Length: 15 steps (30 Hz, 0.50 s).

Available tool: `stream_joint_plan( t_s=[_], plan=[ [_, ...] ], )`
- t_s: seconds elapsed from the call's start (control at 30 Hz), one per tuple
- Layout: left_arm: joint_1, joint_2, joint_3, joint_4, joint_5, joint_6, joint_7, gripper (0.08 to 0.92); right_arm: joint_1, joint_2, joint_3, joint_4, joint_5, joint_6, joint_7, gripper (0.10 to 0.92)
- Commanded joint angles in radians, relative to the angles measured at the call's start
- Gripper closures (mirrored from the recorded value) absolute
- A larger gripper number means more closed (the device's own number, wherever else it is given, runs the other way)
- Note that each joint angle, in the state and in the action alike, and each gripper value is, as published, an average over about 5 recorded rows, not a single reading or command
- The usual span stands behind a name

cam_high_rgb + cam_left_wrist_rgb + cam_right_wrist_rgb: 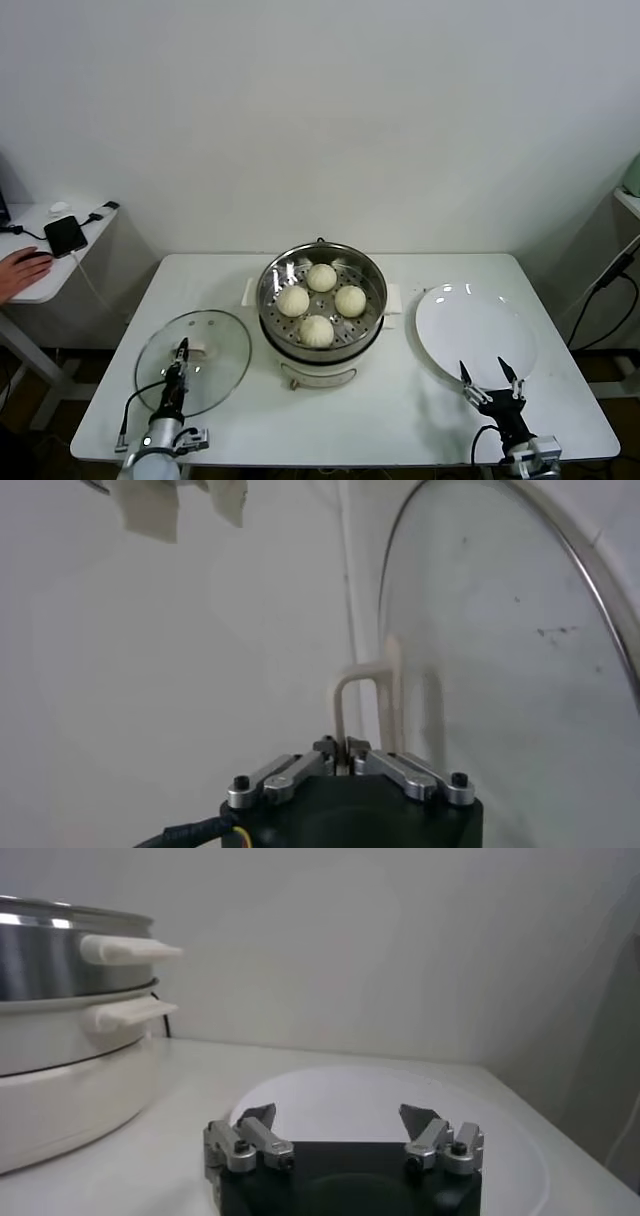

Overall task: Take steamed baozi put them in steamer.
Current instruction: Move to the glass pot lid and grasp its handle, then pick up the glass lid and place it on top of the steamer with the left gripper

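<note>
A white rectangular surface (400,400) is filling the lower half of the head view, sitting against a plain pale wall. At the far left edge of the frame a smaller side table (60,265) is carrying a dark phone (65,235) with a cable, and a person's hand (22,270) is resting on it. Cables are hanging down at the right edge.

Dead centre of the surface, the steamer (322,300) is standing open: a shiny steel pot on a white base, small white handles poking out at its sides, a perforated steel tray showing inside. All four steamed baozi (322,277) are lying on that tray, pale cream domes set in a diamond, close together. To the right of the pot a flat white plate (475,335) is lying bare.

At lower left, the round glass lid (193,362) is lying flat on the surface. The left claw (181,350) is sitting over it with its fingers pressed together right at the lid's white handle (365,695); whether they are actually pinching the handle is hard to tell. At lower right, the right claw (490,378) is hovering at the near rim of the plate, fingers spread wide, holding nothing.
</note>
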Motion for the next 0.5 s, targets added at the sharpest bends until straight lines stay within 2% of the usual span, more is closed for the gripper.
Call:
stream_joint_plan(
  t_s=[0.03, 0.17, 0.27, 0.43, 0.5],
  plan=[
    [0.009, 0.007, -0.014, -0.062, -0.036, -0.019, 0.007, 0.841, -0.003, -0.002, 0.002, 0.015, 0.000, -0.002, -0.002, 0.203],
    [0.060, 0.036, -0.024, -0.230, -0.100, 0.002, 0.082, 0.858, -0.006, -0.004, 0.003, 0.029, -0.003, -0.005, -0.003, 0.203],
    [0.111, 0.072, -0.034, -0.373, -0.166, 0.058, 0.179, 0.858, -0.009, -0.005, 0.001, 0.036, -0.007, -0.007, -0.005, 0.203],
    [0.186, 0.142, -0.056, -0.628, -0.289, 0.229, 0.376, 0.858, -0.012, -0.004, -0.004, 0.043, -0.028, -0.018, -0.001, 0.202],
    [0.194, 0.162, -0.060, -0.714, -0.305, 0.302, 0.427, 0.858, -0.013, -0.002, -0.005, 0.047, -0.042, -0.028, 0.007, 0.203]
  ],
)
